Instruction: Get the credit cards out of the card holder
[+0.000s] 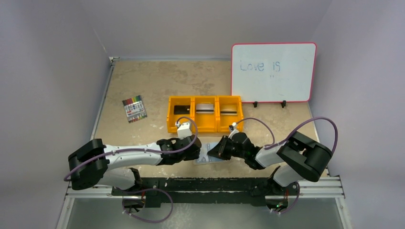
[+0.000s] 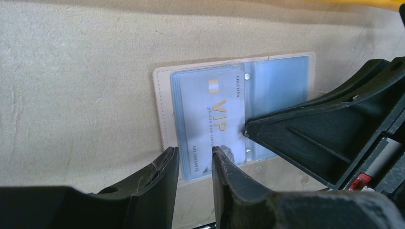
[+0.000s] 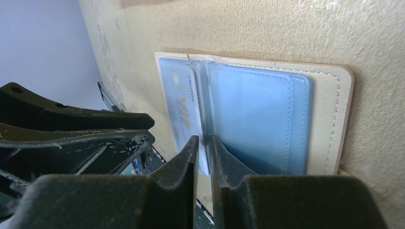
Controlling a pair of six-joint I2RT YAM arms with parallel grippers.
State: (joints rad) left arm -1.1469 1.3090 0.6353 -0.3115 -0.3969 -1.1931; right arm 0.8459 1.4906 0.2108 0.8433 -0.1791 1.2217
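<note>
The card holder (image 1: 204,160) lies open and flat on the table near the front edge, light blue panels up, tan border showing (image 2: 282,81) (image 3: 329,119). A pale credit card marked VIP (image 2: 210,109) (image 3: 181,109) sits in its left panel, its near edge poking out of the pocket. My left gripper (image 2: 193,150) (image 1: 195,151) is open, its fingertips standing over the holder's left panel without clamping it. My right gripper (image 3: 203,139) (image 1: 213,151) has its tips at the holder's centre fold, shut on a thin edge there.
An orange three-compartment tray (image 1: 205,128) stands just behind the grippers, a flat card-like item in each compartment. A marker pack (image 1: 134,109) lies at the left, and a whiteboard (image 1: 273,71) stands at the back right. The two grippers are nearly touching over the holder.
</note>
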